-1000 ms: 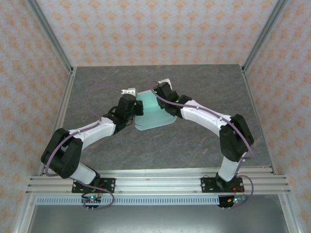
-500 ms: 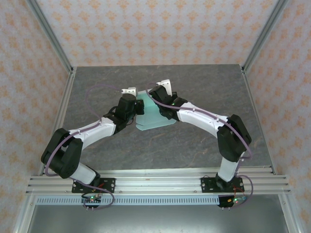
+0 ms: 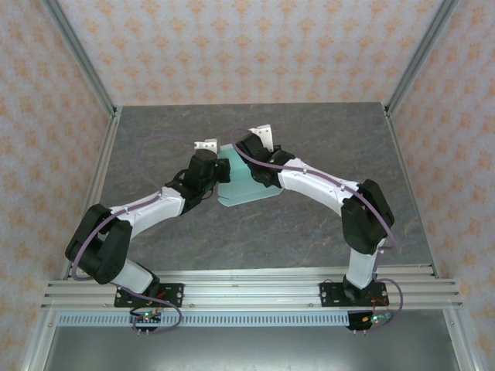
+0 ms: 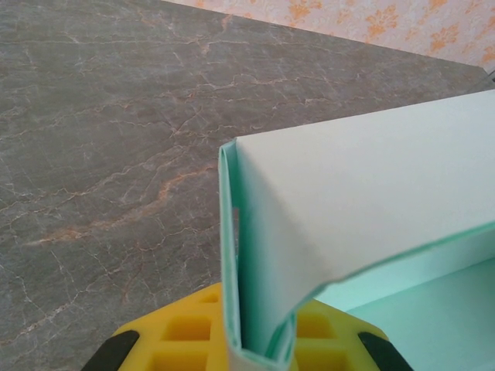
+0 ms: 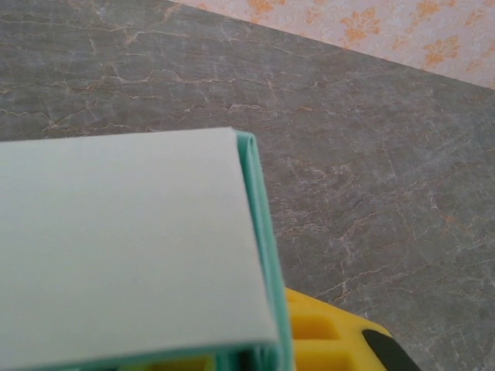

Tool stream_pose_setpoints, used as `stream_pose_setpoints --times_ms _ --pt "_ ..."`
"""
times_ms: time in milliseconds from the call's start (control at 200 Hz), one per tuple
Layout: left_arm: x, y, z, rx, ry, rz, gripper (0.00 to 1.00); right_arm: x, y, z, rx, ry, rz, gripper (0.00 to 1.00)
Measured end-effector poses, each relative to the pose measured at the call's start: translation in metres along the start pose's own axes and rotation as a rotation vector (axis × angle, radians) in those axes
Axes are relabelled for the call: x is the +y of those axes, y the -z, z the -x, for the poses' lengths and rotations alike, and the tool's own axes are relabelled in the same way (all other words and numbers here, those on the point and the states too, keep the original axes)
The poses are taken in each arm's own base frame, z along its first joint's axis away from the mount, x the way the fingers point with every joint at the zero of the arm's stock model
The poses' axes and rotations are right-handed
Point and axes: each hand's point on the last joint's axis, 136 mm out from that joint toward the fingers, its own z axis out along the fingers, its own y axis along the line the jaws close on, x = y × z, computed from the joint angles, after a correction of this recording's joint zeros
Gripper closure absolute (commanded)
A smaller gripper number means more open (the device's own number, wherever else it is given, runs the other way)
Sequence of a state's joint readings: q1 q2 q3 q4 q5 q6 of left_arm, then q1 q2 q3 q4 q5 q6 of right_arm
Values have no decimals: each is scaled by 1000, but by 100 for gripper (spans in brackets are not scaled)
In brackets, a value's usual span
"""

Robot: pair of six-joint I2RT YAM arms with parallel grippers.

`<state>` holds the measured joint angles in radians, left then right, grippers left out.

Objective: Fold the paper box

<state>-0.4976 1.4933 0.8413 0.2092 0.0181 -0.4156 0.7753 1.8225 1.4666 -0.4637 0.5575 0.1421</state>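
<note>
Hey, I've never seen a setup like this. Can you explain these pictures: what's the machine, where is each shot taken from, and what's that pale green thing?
The machine is two robot arms, bolted side by side at the near edge of a table. The wide picture is taken from above and behind them. The left arm is on the left and the right arm is on the right, and they reach in to meet over the grey, stone-patterned table. The two close-ups come from small cameras on the wrists, each looking along its own pincer. The yellow parts at the bottom are its fingers. The pale green thing between the arms is a half-folded box made of thin mint card. The left pincer is shut on one folded edge of it, and the right pincer seems to pinch the opposite edge.
</note>
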Motion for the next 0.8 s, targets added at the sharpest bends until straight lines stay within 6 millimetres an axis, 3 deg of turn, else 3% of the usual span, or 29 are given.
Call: stream_pose_setpoints --times_ms 576,801 --pt "4 0 -4 13 0 20 100 2 1 -5 45 -34 148 59" --pt "8 0 -5 16 -2 36 100 2 6 -9 74 -24 217 41"
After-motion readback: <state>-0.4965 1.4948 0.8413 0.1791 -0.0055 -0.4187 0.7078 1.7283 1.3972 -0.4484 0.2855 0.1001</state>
